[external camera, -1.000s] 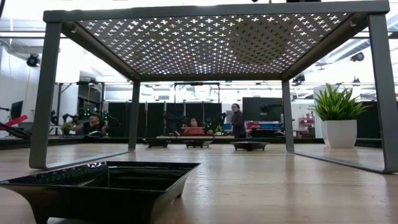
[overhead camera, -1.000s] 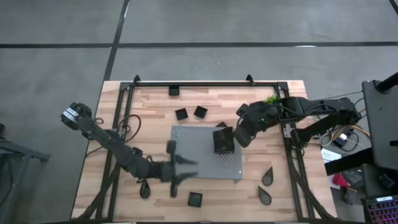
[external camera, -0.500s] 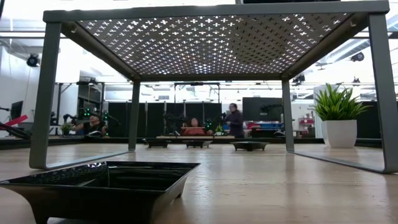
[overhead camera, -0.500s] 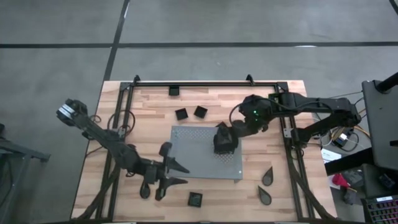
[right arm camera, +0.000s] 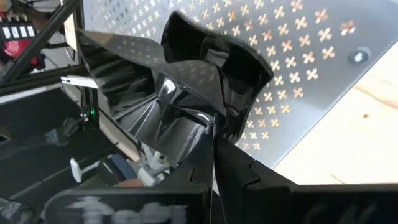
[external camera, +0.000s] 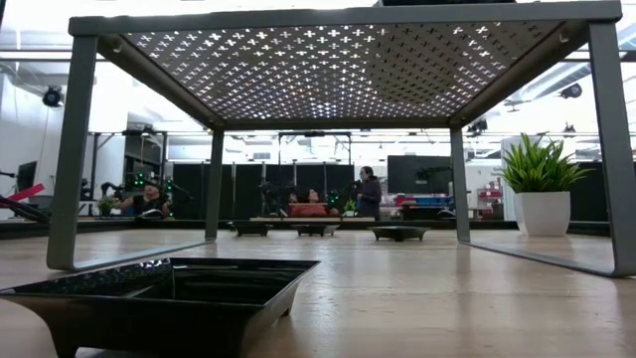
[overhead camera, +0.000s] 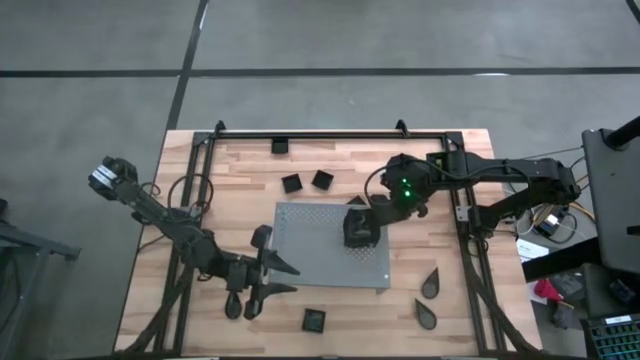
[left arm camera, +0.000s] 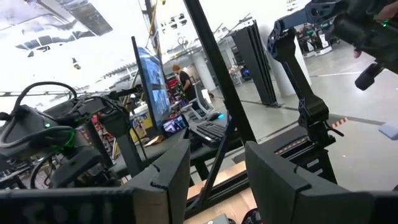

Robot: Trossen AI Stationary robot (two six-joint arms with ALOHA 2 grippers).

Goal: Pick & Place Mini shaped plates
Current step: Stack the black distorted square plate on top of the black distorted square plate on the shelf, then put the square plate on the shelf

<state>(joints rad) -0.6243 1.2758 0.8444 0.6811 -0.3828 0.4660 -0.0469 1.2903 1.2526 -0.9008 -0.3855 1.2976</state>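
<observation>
My right gripper (overhead camera: 362,222) is shut on a black wavy-edged mini plate (right arm camera: 186,81) over the far right part of the grey perforated board (overhead camera: 330,245). My left gripper (overhead camera: 280,277) is open and empty just off the board's near left corner, its fingers pointing toward the table's right; its wrist view (left arm camera: 214,186) looks up into the room. Other small black plates lie on the wood: two squares (overhead camera: 306,181) beyond the board, one square (overhead camera: 314,320) at the near edge, two teardrops (overhead camera: 428,298) at the near right. My right gripper pinches the wavy-edged plate's rim (right arm camera: 210,121) between its two fingers. The fingers come slanting down from the table's right. The plate sits tilted in the hold above the board; whether its lower edge touches the board, I cannot tell.
A small green plant (overhead camera: 437,160) stands by the right arm at the far right. Another square plate (overhead camera: 280,146) lies at the far rail and a dark plate (overhead camera: 233,305) by my left gripper. In the low view the board stands on legs (external camera: 75,149) over a plate (external camera: 159,298).
My left gripper has drawn back from over the board's near left corner toward the table's left edge. My right gripper has come down slightly with the plate, which stays over the board.
</observation>
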